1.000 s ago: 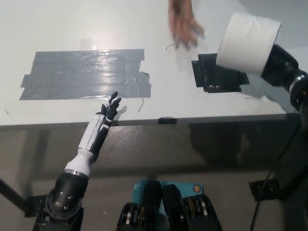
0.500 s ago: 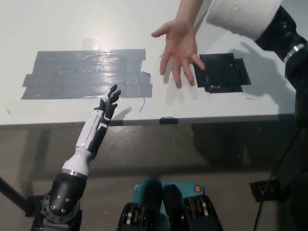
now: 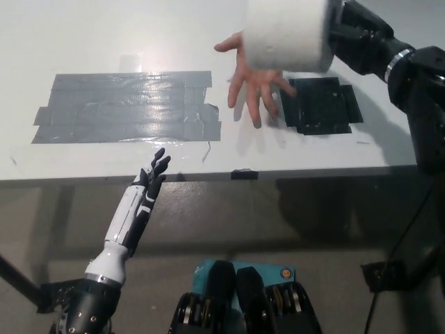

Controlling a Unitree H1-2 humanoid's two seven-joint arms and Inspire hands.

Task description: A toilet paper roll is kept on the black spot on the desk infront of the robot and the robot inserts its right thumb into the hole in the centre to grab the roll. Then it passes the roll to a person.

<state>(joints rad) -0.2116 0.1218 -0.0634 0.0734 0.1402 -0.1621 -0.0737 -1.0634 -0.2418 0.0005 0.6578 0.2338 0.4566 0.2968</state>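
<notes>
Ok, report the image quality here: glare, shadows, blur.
Head view: glare streaks the grey tape patch; the toilet paper roll looks soft-edged and blown out, cut by the top edge, on the black right hand; the person's hand throws a faint shadow on the white desk; the white left hand looks sharp in the air against the desk edge.

**Single head view, steep downward**

One camera only, up on the robot's head, looking steeply down over the near edge of the white worktop [image 3: 104,42] and the floor [image 3: 348,223] under it. Mid-range framing; no second view overlaps.
</notes>
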